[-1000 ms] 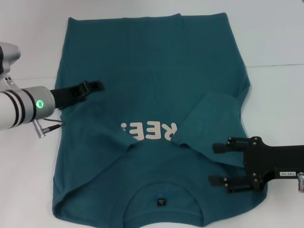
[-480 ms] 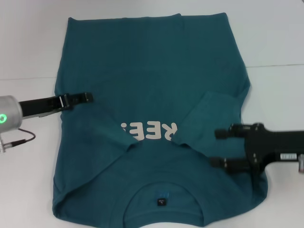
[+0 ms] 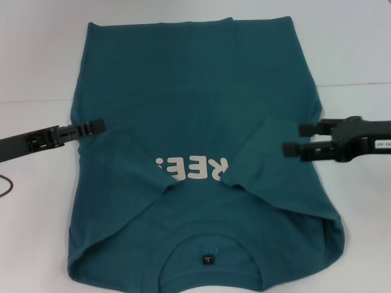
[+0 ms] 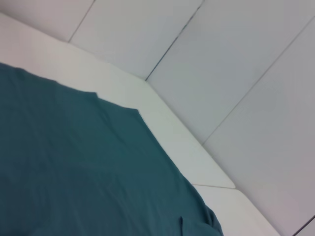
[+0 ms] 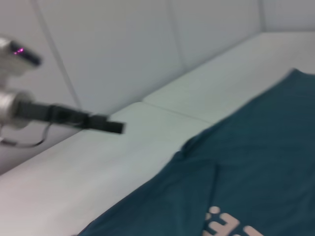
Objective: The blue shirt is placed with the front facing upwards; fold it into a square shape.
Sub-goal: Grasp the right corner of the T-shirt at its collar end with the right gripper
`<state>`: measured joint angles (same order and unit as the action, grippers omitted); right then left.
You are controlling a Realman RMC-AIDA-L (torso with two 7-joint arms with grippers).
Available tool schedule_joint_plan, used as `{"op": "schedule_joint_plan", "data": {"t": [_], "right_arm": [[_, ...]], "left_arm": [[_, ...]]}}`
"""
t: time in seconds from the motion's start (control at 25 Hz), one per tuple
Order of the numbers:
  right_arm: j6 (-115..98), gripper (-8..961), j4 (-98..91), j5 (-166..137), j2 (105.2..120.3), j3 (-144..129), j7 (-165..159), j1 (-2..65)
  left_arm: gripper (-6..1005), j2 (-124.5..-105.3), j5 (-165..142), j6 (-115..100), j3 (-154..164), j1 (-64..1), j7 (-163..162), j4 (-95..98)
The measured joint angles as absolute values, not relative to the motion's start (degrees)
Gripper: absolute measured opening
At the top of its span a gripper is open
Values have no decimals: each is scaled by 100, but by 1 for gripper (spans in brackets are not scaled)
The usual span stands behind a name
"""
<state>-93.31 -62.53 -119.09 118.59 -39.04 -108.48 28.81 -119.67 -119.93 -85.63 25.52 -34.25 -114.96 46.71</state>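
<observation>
Teal-blue cotton shirt [image 3: 195, 116] with cream letters lies flat on the white table [image 3: 360, 49], both sleeves tucked inward, while the left gripper [image 3: 91, 126], seemingly clenched, and the released right gripper [image 3: 300, 139] flank its sides, holding nothing.

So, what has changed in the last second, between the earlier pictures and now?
Both arms pulled back outward. The left gripper slid toward the shirt's left edge; the right gripper, open and empty, rose from lower down to mid-height at the right edge. The blue shirt kept its place, sleeves folded in.
</observation>
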Motion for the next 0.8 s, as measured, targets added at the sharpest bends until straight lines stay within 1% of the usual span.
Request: {"op": "schedule_joint_plan", "data": {"t": [0.24, 0.44, 0.64, 0.8], "right_arm": [[-9552, 860, -6945, -12500, 11716, -3889, -12293, 2886], [-9777, 860, -7008, -13040, 11536, -3861, -13180, 2971], [-10145, 859, -7127, -13544, 11460, -3618, -13761, 3078], [-10485, 859, -7217, -13874, 11428, -3361, -14173, 3214]], "left_arm": [[828, -11970, -11969, -8565, 2525, -3375, -11305, 4647], [828, -11976, -11967, -8538, 2525, -3418, -11197, 4573], [828, -11944, -11966, -8647, 2557, -3456, -11148, 4594], [828, -11925, -11980, -8849, 2563, -3474, -11048, 4612]]}}
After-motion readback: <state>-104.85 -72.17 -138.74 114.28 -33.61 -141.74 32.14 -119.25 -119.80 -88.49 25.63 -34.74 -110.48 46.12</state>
